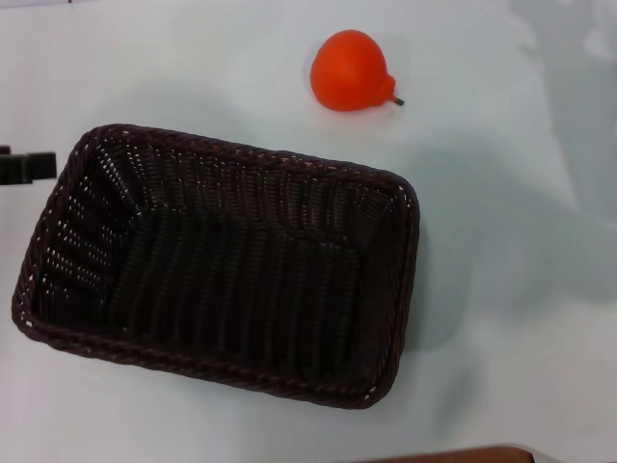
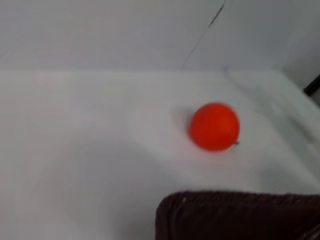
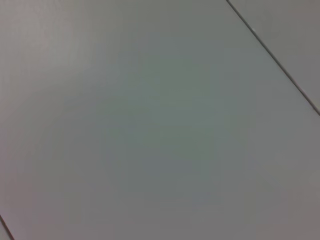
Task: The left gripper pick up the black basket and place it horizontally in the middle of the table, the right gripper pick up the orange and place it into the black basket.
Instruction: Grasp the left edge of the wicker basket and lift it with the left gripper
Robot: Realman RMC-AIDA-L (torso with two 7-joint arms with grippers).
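While the left hand point(image 1: 21, 166), grip unreadable, sits beside it, the dark woven black basket point(image 1: 227, 260) lies empty.

Plain grey surface point(image 3: 150, 130), thin dark line point(image 3: 272, 55).

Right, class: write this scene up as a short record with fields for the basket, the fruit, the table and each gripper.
black basket: on the table, empty, lying slightly askew
orange: on the table beyond the basket, apart from it, not in it
table: white
left gripper: at the basket's left end, only partly seen
right gripper: not in view
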